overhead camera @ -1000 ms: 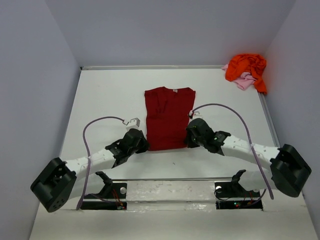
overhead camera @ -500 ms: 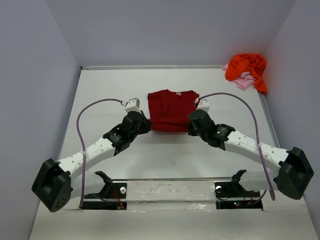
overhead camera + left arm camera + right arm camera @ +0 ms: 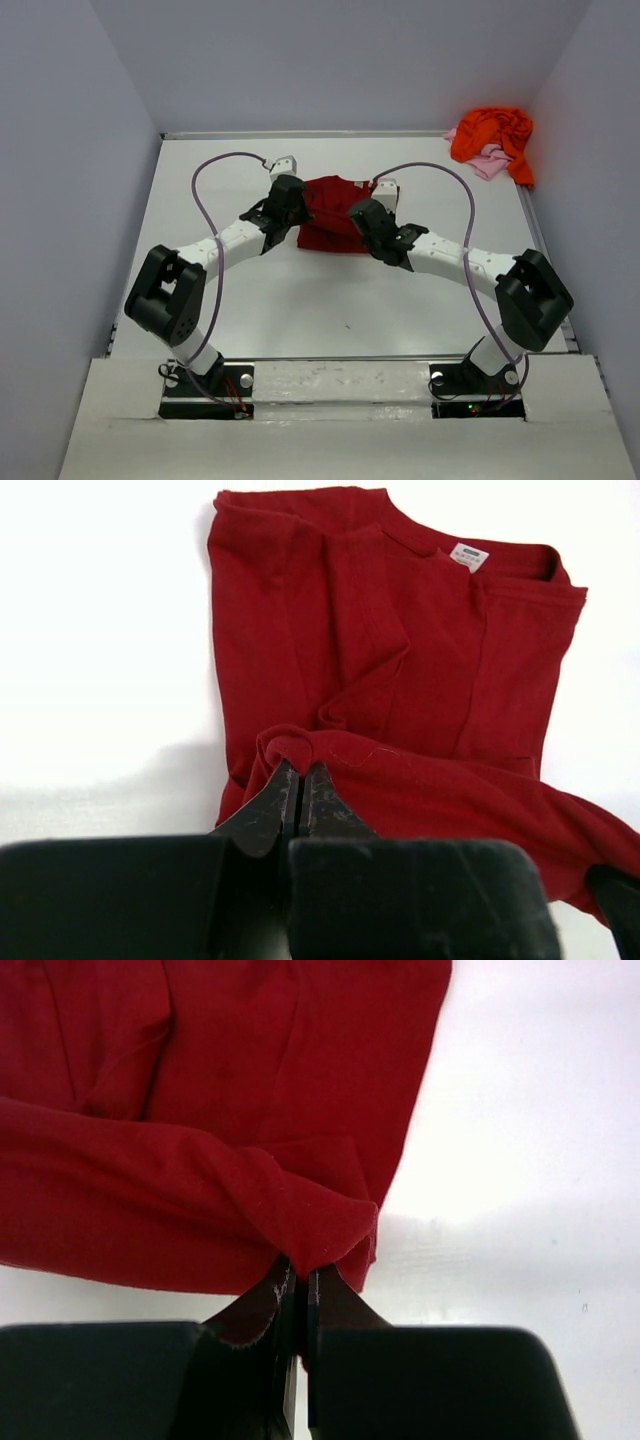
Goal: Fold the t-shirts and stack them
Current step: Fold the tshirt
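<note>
The dark red t-shirt [image 3: 328, 215] lies mid-table, its bottom hem lifted and carried over the body towards the collar. My left gripper [image 3: 296, 203] is shut on the hem's left corner [image 3: 290, 755]. My right gripper [image 3: 366, 212] is shut on the hem's right corner [image 3: 335, 1240]. The collar with its white label [image 3: 468, 556] shows in the left wrist view. The bright orange t-shirt [image 3: 492, 133] lies crumpled on the pale pink t-shirt [image 3: 488, 162] at the back right corner.
The white table [image 3: 340, 300] is walled by grey panels at the left, back and right. Purple cables [image 3: 215, 170] arch above both arms. The arm bases [image 3: 210, 380] stand at the near edge.
Both grippers have carried the dark red shirt's bottom hem away from the near edge towards the collar, folding the shirt about in half. Both arms have stretched further out.
</note>
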Controlling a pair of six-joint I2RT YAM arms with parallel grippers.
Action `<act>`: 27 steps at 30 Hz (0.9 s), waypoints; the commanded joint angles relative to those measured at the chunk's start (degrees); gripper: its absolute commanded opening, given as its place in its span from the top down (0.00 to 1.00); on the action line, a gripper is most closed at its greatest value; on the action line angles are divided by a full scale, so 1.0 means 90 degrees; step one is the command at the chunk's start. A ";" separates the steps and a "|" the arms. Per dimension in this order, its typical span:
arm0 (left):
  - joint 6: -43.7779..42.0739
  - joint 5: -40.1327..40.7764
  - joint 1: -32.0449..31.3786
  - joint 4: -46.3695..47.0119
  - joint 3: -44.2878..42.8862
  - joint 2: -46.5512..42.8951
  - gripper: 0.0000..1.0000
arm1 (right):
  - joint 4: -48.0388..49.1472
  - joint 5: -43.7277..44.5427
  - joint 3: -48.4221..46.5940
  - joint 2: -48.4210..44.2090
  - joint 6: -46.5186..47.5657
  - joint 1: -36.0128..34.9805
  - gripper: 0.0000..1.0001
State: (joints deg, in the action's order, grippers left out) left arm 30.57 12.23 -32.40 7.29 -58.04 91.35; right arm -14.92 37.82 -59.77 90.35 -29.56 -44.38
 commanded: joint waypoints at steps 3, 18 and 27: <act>-0.0418 -0.0001 0.0241 0.0069 -0.1098 0.0435 1.00 | 0.0632 0.0466 -0.0828 0.0352 0.0501 0.0371 1.00; -0.0906 -0.0177 0.0563 -0.0663 -0.3131 0.1461 1.00 | 0.0896 0.0183 -0.1777 0.0821 0.1077 0.0810 1.00; -0.0262 -0.0558 0.0378 -0.0187 -0.1376 0.0369 1.00 | 0.0906 -0.0677 -0.0753 0.0080 0.0580 0.0810 1.00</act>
State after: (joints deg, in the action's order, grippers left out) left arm 25.80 8.34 -28.05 2.96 -76.60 102.32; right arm -8.86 34.11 -69.28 95.55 -22.17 -37.45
